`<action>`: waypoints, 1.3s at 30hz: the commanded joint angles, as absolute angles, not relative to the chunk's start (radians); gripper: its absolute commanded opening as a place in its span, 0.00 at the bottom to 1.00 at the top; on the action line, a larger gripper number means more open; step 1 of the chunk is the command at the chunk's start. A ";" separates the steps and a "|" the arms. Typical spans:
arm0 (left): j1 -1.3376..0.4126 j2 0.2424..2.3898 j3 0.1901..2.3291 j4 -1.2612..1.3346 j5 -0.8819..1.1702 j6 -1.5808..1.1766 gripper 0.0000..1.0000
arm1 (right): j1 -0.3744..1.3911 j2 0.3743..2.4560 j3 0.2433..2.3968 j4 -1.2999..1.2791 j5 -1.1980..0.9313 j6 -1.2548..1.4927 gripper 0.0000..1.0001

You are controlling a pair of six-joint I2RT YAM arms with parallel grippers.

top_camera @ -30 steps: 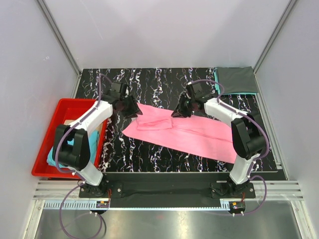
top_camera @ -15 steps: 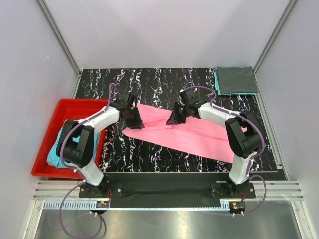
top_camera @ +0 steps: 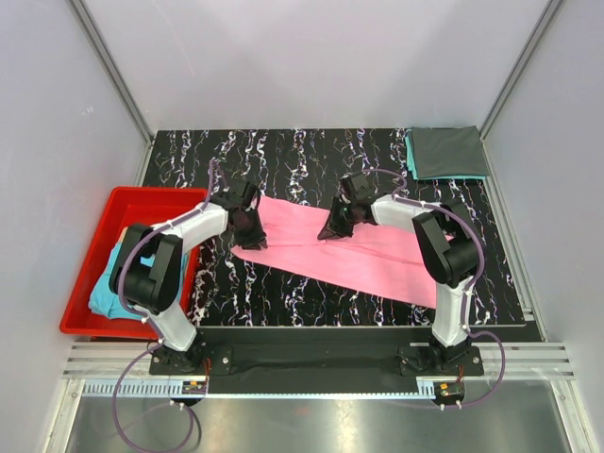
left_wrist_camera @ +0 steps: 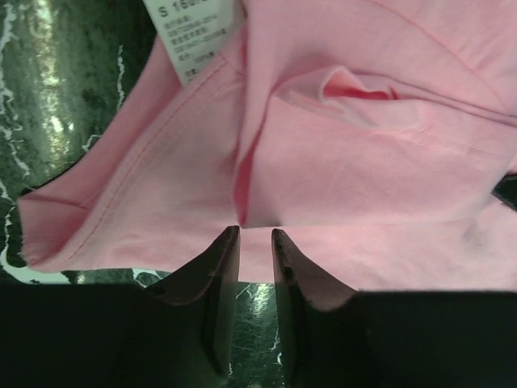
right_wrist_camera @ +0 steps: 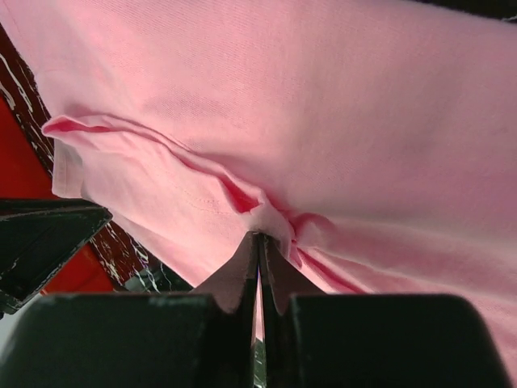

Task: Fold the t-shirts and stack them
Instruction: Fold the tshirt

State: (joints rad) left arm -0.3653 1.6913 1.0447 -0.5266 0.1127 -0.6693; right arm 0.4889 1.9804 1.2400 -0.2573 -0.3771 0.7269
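The bright pink t-shirt [top_camera: 368, 253] lies spread across the middle of the black marble table [top_camera: 302, 156], its left part folded over itself. My left gripper [top_camera: 252, 229] is at the shirt's left edge. In the left wrist view its jaws [left_wrist_camera: 255, 233] stand slightly apart with pink cloth and table between them, and the pink cloth [left_wrist_camera: 363, 162] lies just past the tips. My right gripper [top_camera: 332, 229] is shut, pinching a bunched fold of the pink shirt [right_wrist_camera: 323, 97] at its tips [right_wrist_camera: 258, 236]. A folded dark grey shirt [top_camera: 449, 151] lies on a teal one [top_camera: 410, 159] at the back right corner.
A red plastic bin [top_camera: 85, 321] stands off the table's left side, holding teal and light blue cloth [top_camera: 107, 283]. A white size label [left_wrist_camera: 194, 32] shows on the pink shirt near my left gripper. Grey walls enclose the table.
Both grippers moved toward the near side. The raised left flap of the pink shirt now lies flat over the body. The left jaws no longer hold cloth.
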 commanded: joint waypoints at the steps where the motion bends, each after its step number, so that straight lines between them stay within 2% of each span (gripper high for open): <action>1: -0.362 1.680 1.039 -0.499 0.063 -0.655 0.28 | 0.485 1.964 1.210 -0.186 -0.379 0.741 0.06; 12: -0.367 1.621 1.103 -0.419 0.173 -0.658 0.29 | 0.485 1.882 1.255 -0.253 -0.377 0.726 0.10; 20: -0.367 1.795 1.137 -0.371 0.126 -0.663 0.28 | 0.474 1.930 1.210 -0.201 -0.341 0.710 0.10; 27: -0.365 1.936 1.192 -0.454 0.006 -0.675 0.29 | 0.457 1.922 1.144 -0.175 -0.317 0.689 0.10; 30: -0.354 1.997 1.273 -0.482 0.002 -0.658 0.31 | 0.456 1.887 1.176 -0.207 -0.350 0.684 0.11; 34: -0.318 2.158 1.492 -0.506 0.038 -0.614 0.31 | 0.454 1.775 1.256 -0.294 -0.351 0.666 0.17; 37: -0.281 2.306 1.766 -0.508 0.136 -0.578 0.35 | 0.449 1.683 1.299 -0.374 -0.331 0.650 0.21; 38: -0.270 2.347 1.928 -0.505 0.167 -0.580 0.36 | 0.449 1.642 1.305 -0.402 -0.325 0.650 0.23; 39: -0.259 2.382 1.997 -0.491 0.266 -0.597 0.38 | 0.445 1.623 1.311 -0.413 -0.318 0.650 0.23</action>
